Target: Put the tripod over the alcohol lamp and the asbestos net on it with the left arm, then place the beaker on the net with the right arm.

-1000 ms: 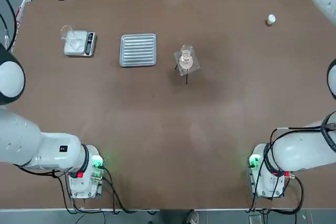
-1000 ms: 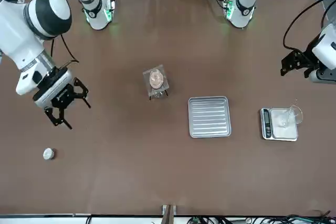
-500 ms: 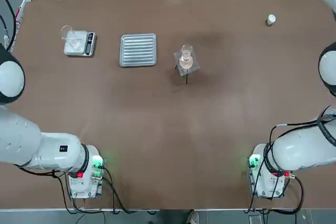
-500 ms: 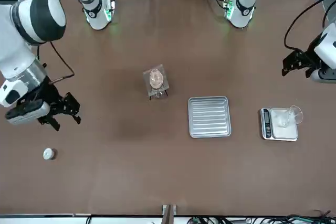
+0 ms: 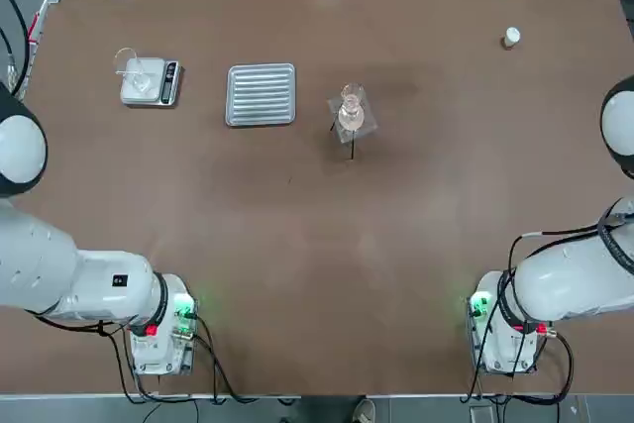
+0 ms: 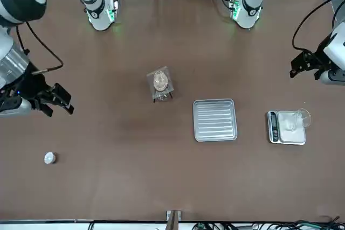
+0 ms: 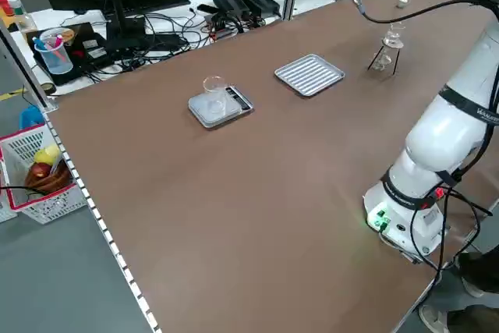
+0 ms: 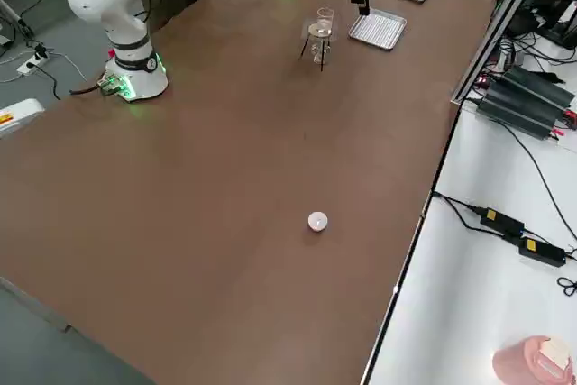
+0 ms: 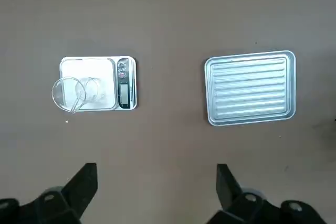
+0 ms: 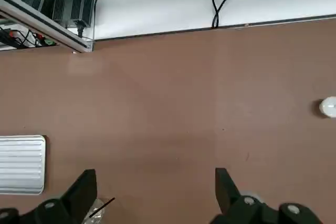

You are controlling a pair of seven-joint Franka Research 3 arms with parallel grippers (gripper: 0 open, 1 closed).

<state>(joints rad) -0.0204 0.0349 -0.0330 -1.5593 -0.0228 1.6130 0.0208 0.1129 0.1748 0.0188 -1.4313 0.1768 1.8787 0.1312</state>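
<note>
In the middle of the table stands the tripod (image 5: 352, 149), with the asbestos net (image 5: 369, 124) lying on its ring. The clear beaker (image 5: 350, 103) stands upright on the net's peach disc. Under the ring, the side view shows a small glass shape, the alcohol lamp (image 7: 380, 61). My left gripper (image 6: 303, 71) hangs open and empty above the table, on the robot's side of the scale. My right gripper (image 6: 59, 106) is open and empty high above the table, to the robot's right of the tripod.
A ribbed metal tray (image 5: 261, 94) lies to the left of the tripod. Farther left, a small scale (image 5: 151, 83) carries a second clear beaker (image 5: 129, 64). A small white bottle (image 5: 510, 37) sits at the far right. Cables run along the far edge.
My right gripper has risen a little and turned, still open. The left gripper and the stack on the tripod have not moved.
</note>
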